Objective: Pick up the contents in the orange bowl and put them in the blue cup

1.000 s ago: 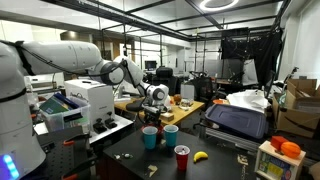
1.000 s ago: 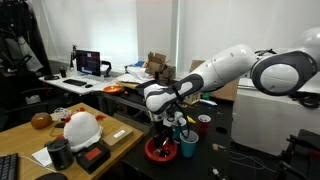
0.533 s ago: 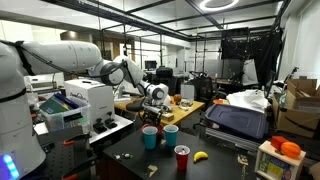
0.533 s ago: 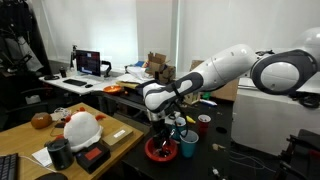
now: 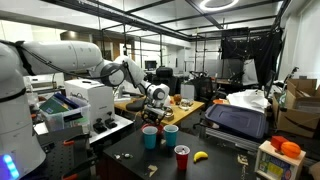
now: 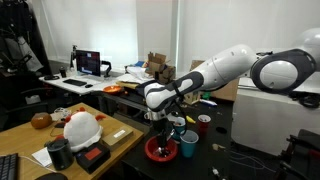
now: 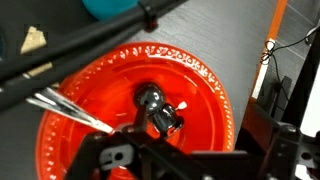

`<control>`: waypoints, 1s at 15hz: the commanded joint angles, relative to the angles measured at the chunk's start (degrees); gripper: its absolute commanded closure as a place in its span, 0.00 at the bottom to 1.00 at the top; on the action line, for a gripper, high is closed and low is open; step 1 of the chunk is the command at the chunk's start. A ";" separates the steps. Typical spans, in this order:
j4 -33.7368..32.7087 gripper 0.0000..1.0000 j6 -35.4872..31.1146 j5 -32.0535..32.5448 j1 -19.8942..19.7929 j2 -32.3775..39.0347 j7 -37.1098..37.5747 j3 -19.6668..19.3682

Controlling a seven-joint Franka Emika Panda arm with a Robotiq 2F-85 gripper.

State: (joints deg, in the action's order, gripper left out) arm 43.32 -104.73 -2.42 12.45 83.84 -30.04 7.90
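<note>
Wrist view is filled in the middle and lower left by the bowl (image 7: 205,95), red-orange and shallow, with a beaded rim. A small dark item (image 7: 158,108) lies near its middle, with a rounded knob on top and a pale spot on its side. I cannot make out what it is. A bright streak runs across the bowl's left half, and I cannot tell whether it is a glare or a thing. A black cable (image 7: 90,45) crosses the top of the picture. Beyond it, a bit of the blue cup (image 7: 112,8) shows at the upper edge.

In an exterior view the gripper (image 6: 163,128) hangs pointing down over the bowl (image 6: 160,151), close to it. The blue cup (image 6: 188,147) stands upright just beside the bowl on the dark table (image 6: 225,160). The fingers are wide apart, though dark gripper parts at the bottom of the wrist view hide their tips. I see nothing held between them, and the item rests in the bowl.

A red cup (image 6: 204,124) stands farther back on the same table. A white plush chicken (image 6: 82,127) sits on the wooden bench, well apart. In an exterior view a banana (image 5: 200,156) lies near the red cup
</note>
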 commanded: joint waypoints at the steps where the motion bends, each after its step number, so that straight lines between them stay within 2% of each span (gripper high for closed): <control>1: 0.76 0.00 -2.56 1.67 -0.34 0.10 -4.12 0.94; 7: 0.90 0.00 -5.44 3.07 -0.10 0.63 -7.29 0.62; 15: 0.68 0.00 -5.27 2.66 -0.47 0.95 -8.91 1.20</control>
State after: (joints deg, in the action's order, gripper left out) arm 43.58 -109.10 -0.29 12.51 84.79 -37.40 8.12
